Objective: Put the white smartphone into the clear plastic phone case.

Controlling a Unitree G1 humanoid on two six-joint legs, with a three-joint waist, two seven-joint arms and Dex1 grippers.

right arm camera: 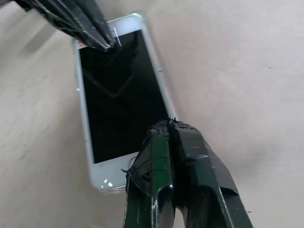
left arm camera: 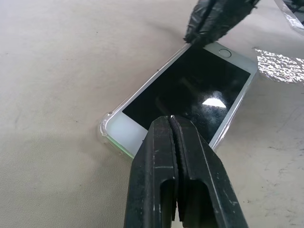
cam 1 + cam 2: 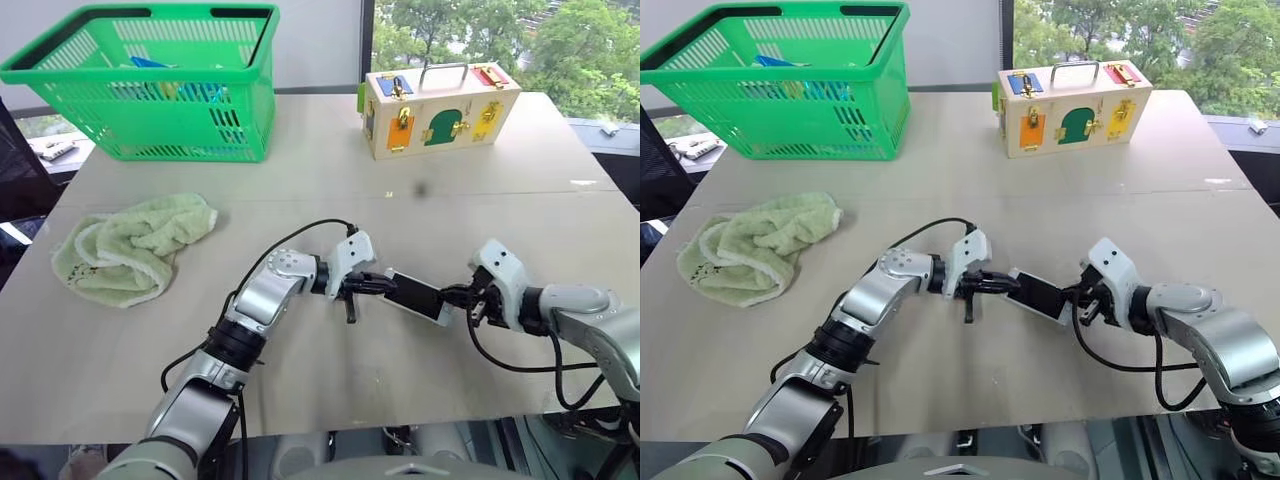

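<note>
Both grippers are down at the white smartphone (image 3: pixel 417 297), one at each end, and each has its fingers clenched tight together with nothing between them. So nobody's actually gripping the phone, they're just poking at it. It lies screen up near the front middle of the beige tabletop (image 3: pixel 330 190), and going by the left wrist view it's already sitting in the clear plastic phone case (image 2: pixel 110 124): you can see the glossy rounded corner and a see-through lip running around the white bezel at the near end. The left gripper (image 3: pixel 366 285) comes in from the robot's left with its closed tips over the top end of the phone. The right gripper (image 3: pixel 462 296) comes in from the other side, tips at the end with the round home button (image 2: pixel 224 52). Can't tell for sure whether either set of tips is truly touching the glass or just above it. Farther back there's a green shopping basket (image 3: pixel 150 80) with some stuff inside at the far left corner, a wooden latch box (image 3: pixel 438 108) with coloured doors and a metal handle at the far right, and a crumpled pale green towel (image 3: pixel 130 246) off to the left, well apart from the phone.
</note>
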